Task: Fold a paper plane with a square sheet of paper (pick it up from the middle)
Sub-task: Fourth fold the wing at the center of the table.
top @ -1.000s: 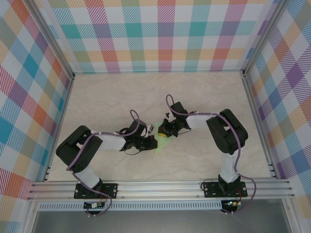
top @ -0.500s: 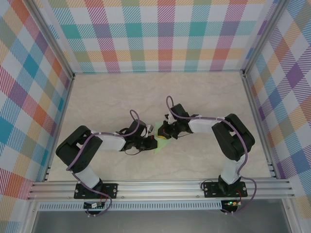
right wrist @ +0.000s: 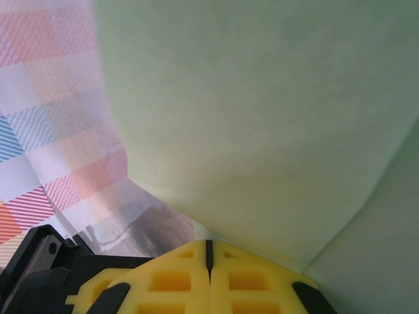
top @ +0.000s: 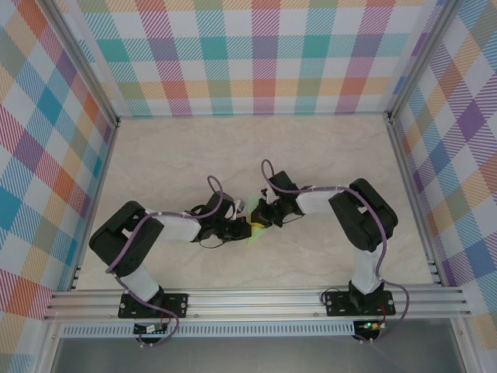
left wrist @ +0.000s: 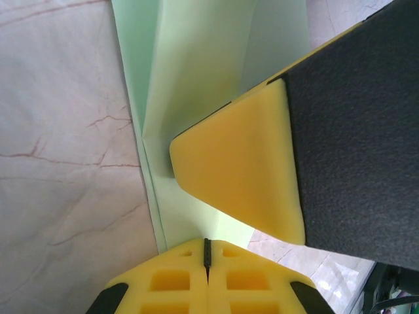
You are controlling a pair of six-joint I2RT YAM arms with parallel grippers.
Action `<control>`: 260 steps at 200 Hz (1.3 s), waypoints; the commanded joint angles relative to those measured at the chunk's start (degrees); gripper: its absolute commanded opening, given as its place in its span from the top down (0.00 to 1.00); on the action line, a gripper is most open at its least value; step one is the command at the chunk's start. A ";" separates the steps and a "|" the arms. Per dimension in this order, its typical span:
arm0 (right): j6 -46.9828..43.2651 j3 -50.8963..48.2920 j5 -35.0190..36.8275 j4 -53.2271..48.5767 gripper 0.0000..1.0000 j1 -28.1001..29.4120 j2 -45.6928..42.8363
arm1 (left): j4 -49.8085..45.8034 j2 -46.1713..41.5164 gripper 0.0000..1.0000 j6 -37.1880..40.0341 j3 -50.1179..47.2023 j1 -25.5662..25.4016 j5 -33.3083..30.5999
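Since a second ago my right gripper (top: 258, 221) has slid toward the near edge across the pale mint-green creased paper sheet (top: 253, 235), closer to my left gripper (top: 244, 228). That sheet lies folded and partly raised between the two, about midway between the left and right edges of the beige marbled counter (top: 171, 155) and nearer its near edge. Both grippers are clenched. My right one's yellow pad rests over a crease, and my left one's closed tips meet the sheet's edge. Whether either actually pinches paper, I cannot tell.
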 commanded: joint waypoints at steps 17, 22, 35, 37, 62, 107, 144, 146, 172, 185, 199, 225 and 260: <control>-0.53 -0.61 4.88 -1.38 0.95 -0.37 3.12 | -8.41 -2.50 0.98 0.97 -1.83 -0.27 -0.73; -0.64 -0.70 4.88 -1.51 0.95 -0.32 3.05 | -8.60 -3.34 0.97 0.97 -1.63 -0.27 -0.51; -0.78 -0.96 4.97 -1.60 0.95 -0.37 2.96 | -9.33 -5.46 0.96 1.04 -0.76 -0.28 0.32; -0.78 -0.97 4.95 -1.69 0.95 -0.37 3.01 | -9.47 -5.74 0.96 1.10 -0.53 -0.28 0.47; -1.04 -0.88 4.88 -1.98 0.95 -0.37 3.11 | -12.00 -9.46 0.93 1.10 2.21 -0.28 1.14; -0.96 -0.56 4.98 -2.29 0.95 -0.37 3.42 | -11.28 -7.56 0.89 0.80 5.08 -0.24 5.35; -0.52 -0.54 4.93 -2.02 0.95 -0.37 3.99 | -9.68 -3.37 0.88 0.77 4.76 -0.40 5.82; -0.52 -0.53 4.94 -1.97 0.95 -0.37 3.99 | -9.65 -3.18 0.88 0.76 4.71 -0.40 5.85; -0.48 -0.53 4.80 -2.06 0.95 -0.37 4.35 | -8.18 -0.59 0.88 0.76 4.24 -0.44 7.11; -0.52 -0.53 4.82 -2.16 0.95 -0.34 4.43 | -7.20 0.03 0.88 0.42 3.89 -0.46 7.20; -0.74 -0.62 4.80 -2.43 0.95 -0.36 4.43 | -6.93 -0.01 0.88 0.39 3.84 -0.46 7.21; -0.71 -0.80 4.97 -2.52 0.95 -0.37 4.56 | -7.97 -0.88 0.88 0.57 4.68 -0.45 7.16; -0.43 -0.88 5.06 -2.46 0.95 -0.37 4.91 | -10.91 0.05 0.87 2.70 5.39 -0.53 6.94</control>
